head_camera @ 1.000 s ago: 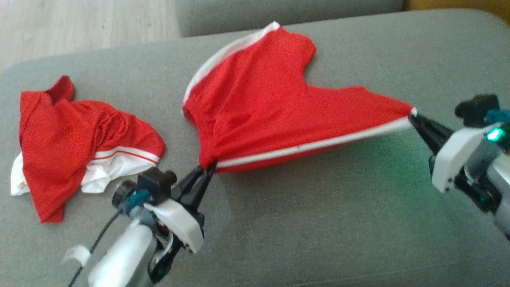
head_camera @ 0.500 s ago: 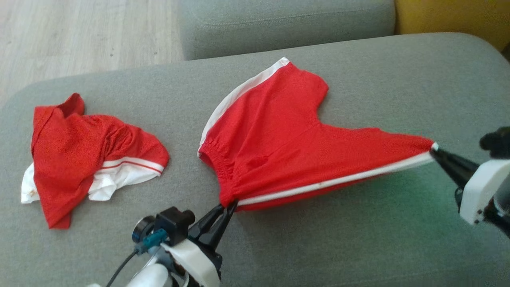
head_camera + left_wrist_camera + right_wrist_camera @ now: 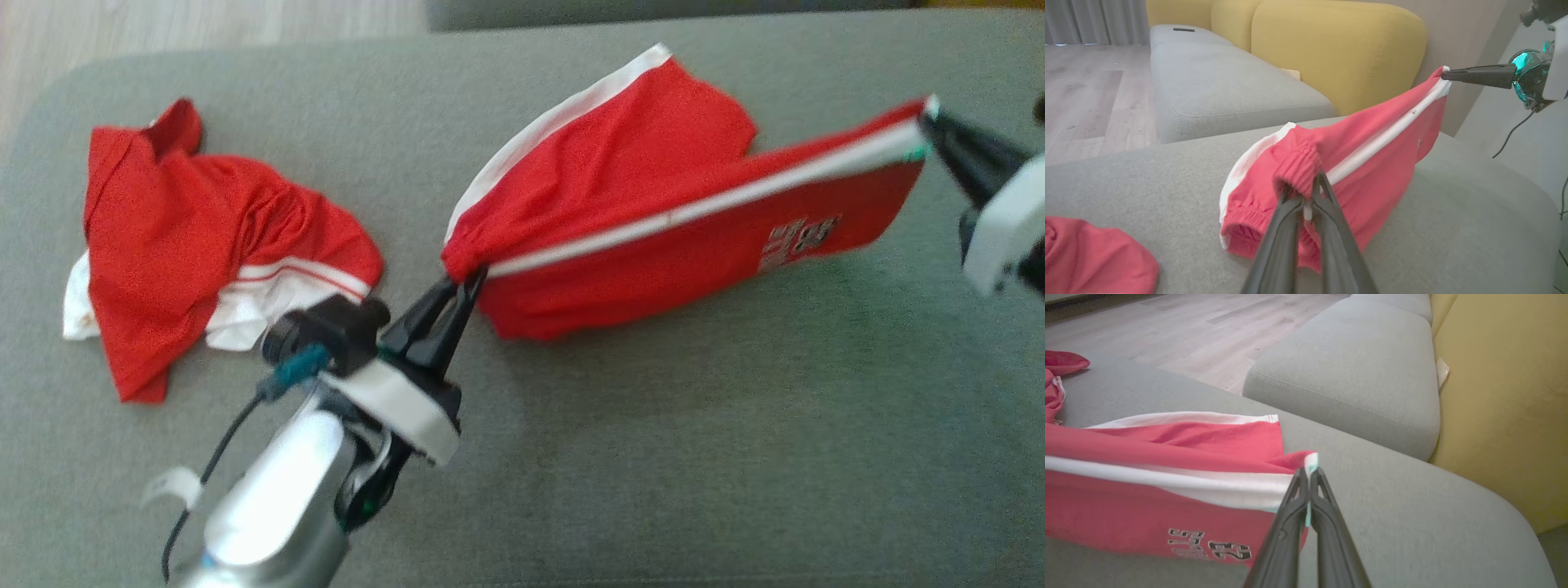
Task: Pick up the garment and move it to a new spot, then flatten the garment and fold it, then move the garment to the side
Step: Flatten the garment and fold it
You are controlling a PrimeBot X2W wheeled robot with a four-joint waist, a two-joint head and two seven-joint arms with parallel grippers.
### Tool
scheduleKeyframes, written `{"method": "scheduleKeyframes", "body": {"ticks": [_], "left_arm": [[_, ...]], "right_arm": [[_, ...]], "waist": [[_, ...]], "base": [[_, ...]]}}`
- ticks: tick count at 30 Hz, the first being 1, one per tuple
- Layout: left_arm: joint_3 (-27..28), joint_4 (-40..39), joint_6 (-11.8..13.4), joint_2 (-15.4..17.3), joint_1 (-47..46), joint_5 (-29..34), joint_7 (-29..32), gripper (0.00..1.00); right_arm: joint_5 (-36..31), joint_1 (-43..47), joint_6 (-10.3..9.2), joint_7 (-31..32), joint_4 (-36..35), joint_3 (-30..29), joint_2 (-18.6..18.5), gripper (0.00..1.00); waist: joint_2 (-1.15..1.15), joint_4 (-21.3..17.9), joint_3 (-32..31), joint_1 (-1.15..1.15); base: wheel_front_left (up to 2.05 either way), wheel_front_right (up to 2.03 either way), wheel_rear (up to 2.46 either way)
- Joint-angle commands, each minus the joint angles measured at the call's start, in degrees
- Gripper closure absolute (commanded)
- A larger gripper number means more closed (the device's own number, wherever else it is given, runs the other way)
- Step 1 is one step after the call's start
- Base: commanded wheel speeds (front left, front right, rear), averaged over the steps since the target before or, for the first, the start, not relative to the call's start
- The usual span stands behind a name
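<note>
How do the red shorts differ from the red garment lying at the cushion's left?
The shorts are stretched between the left pincer and right pincer, partly lifted; the crumpled garment lies loose, untouched. The shorts carry a white side stripe and printed lettering; the crumpled garment shows a white panel with thin red lines. Both are red and white, on the grey cushion.
</note>
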Motion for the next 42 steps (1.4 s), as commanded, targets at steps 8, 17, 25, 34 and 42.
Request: {"method": "scheduleKeyframes", "body": {"ticks": [8, 17, 25, 34, 42], "left_arm": [[2.9, 3.5, 0.0, -2.2, -10.8, -0.3, -0.2, 1.00], [3.1, 11.8, -0.4, -6.4, -19.0, -1.2, -0.8, 1.00], [2.1, 15.7, -0.9, -7.9, -23.7, -1.5, -1.1, 1.00], [3.2, 16.6, -0.8, -8.3, -24.6, -0.6, -1.1, 0.00], [6.9, 14.9, -0.1, -8.3, -22.5, 1.0, -1.1, 0.00]], "right_arm": [[-4.0, -14.0, -0.06, 4.2, 3.8, 1.5, 1.2, 1.00], [-6.2, -25.0, -0.06, 5.3, 12.1, 6.9, 3.4, 1.00], [-6.2, -31.8, -0.06, 3.9, 18.4, 11.6, 5.1, 1.00], [-6.9, -36.6, -0.06, -2.0, 26.3, 13.5, 8.6, 0.00], [-5.2, -35.6, -0.06, -10.7, 31.2, 12.1, 11.3, 0.00]], "waist": [[0.00, 6.9, 9.3, 0.00], [0.00, 11.0, 15.7, 0.00], [0.00, 12.3, 19.2, 0.00], [0.00, 11.4, 19.7, 0.00], [0.00, 9.0, 16.2, 0.00]], "base": [[0.00, 0.00, 0.00], [0.00, 0.00, 0.00], [0.00, 0.00, 0.00], [0.00, 0.00, 0.00], [0.00, 0.00, 0.00]]}}
